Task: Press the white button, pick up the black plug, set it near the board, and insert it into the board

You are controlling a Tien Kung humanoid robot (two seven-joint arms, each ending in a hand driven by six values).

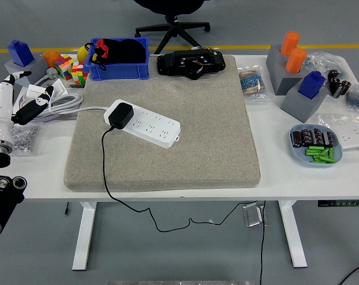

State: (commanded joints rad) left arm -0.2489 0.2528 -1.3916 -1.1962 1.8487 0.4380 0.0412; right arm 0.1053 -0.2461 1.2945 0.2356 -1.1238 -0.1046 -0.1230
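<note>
You'll find the plug point(119, 115) already seated in the left end of the board point(143, 123), left of center on the grey mat point(197, 119). Your left hand point(19, 104) sits at the left edge, fingers loosely extended, holding nothing. No lettering is legible on the board or the blue bin point(119, 70).

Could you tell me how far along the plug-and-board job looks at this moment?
The black plug already sits in the white power strip on the grey mat, so insertion looks done. Nothing is in hand: the left hand hovers at the table's left edge holding nothing. Whether the button was pressed cannot be told.
</note>
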